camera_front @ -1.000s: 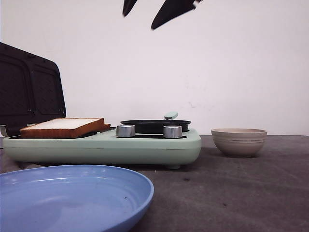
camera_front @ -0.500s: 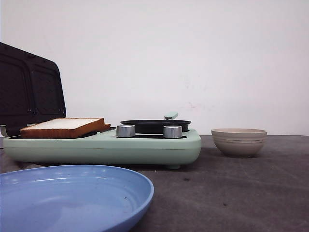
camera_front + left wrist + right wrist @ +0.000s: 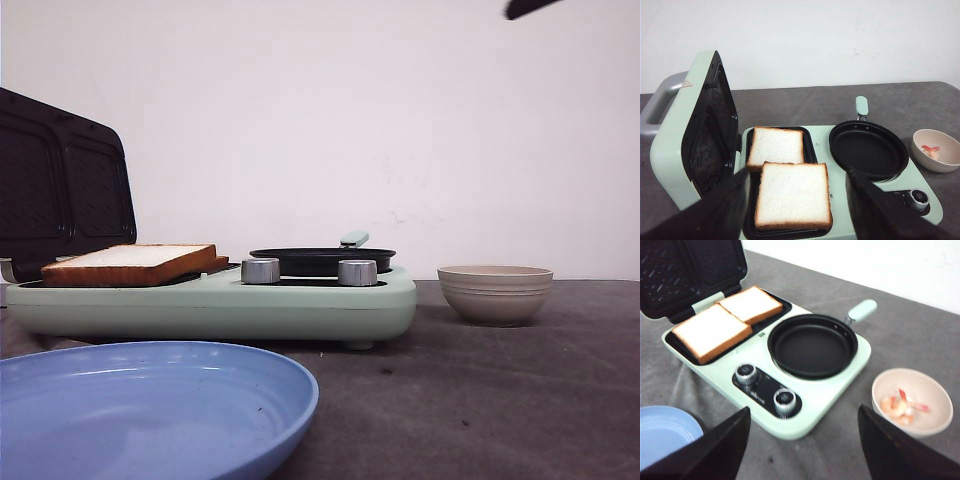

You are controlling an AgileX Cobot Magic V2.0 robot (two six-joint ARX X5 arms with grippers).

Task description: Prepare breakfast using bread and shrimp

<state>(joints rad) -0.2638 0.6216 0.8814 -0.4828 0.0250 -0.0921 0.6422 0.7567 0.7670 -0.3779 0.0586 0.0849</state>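
Both bread (image 3: 792,194) slices lie flat side by side in the open sandwich maker (image 3: 835,395), lid up, prob. set there for toasting. The pan (image 3: 812,345) next to them is bare, so the shrimp step looks undone. Shrimp (image 3: 900,407) sits in the beige bowl (image 3: 935,390), just ahead of the right gripper (image 3: 802,450), nearer one finger (likely its next target). Right gripper: fingers wide apart, nothing between them. Left gripper (image 3: 797,210) hangs above the nearer slice, also spread wide, holding nothing, touching nothing.

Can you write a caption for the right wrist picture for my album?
Two square white bread slices on the mint-green grill, empty black pan, shrimp in the beige bowl.
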